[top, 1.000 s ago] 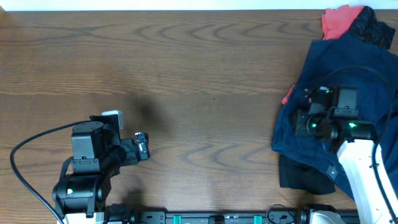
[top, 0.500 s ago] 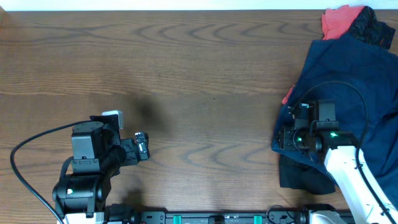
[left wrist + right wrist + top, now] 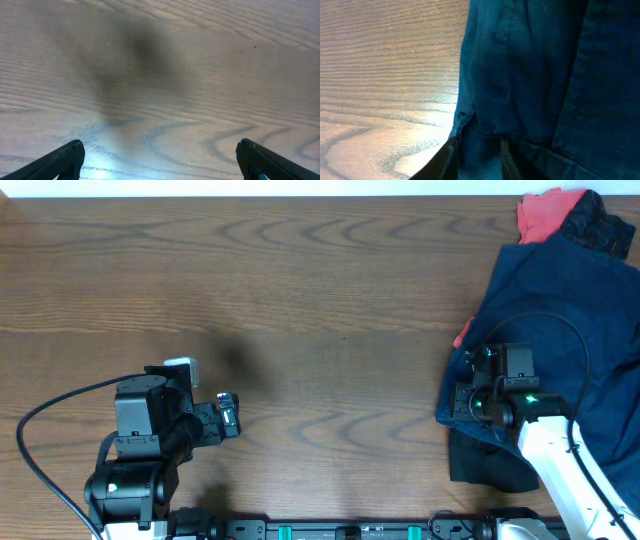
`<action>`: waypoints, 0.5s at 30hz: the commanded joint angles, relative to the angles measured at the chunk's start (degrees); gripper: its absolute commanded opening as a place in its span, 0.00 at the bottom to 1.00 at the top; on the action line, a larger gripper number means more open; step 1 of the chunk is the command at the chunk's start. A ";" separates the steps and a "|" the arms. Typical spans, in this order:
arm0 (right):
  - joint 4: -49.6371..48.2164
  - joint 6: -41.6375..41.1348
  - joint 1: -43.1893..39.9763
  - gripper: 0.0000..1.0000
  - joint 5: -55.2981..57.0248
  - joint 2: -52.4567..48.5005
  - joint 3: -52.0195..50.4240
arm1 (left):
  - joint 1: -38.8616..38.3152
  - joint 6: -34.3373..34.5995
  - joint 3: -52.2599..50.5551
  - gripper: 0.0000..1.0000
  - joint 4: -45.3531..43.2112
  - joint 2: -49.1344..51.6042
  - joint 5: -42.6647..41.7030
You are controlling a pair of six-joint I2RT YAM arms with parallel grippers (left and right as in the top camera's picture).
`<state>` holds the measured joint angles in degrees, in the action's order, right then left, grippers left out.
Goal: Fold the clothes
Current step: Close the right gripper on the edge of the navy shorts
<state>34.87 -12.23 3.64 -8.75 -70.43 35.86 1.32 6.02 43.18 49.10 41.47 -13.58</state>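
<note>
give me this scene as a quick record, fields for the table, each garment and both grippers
table: brown wood
navy garment: crumpled, unfolded, at the table's right side
coral-red garment: far right corner
black garment: beside the coral-red one
left gripper: open, empty, above bare wood
right gripper: at the navy garment's left edge, hem between its fingers; grip unclear
</note>
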 commanded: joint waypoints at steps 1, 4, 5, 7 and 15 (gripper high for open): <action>0.87 -2.75 0.57 0.27 1.27 -0.09 -0.52 | -0.24 0.24 1.40 0.98 0.15 0.00 -0.33; 1.88 -5.62 1.01 0.29 3.96 -0.20 -0.52 | -0.24 0.24 1.40 0.98 0.15 0.00 -0.35; 1.99 -6.03 1.42 0.30 4.94 -0.24 -0.52 | -0.24 0.24 1.40 0.98 0.15 0.00 -0.33; 1.79 -6.67 2.38 0.30 5.60 -0.46 -0.52 | -0.24 0.24 1.40 0.98 0.15 0.00 -0.33; -0.46 -8.57 4.26 0.18 5.81 -3.26 -0.52 | -0.24 0.24 1.40 0.98 0.15 0.00 -0.33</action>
<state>34.76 -18.90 7.20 -4.03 -72.25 35.86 1.32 6.00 43.18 49.10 41.47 -13.58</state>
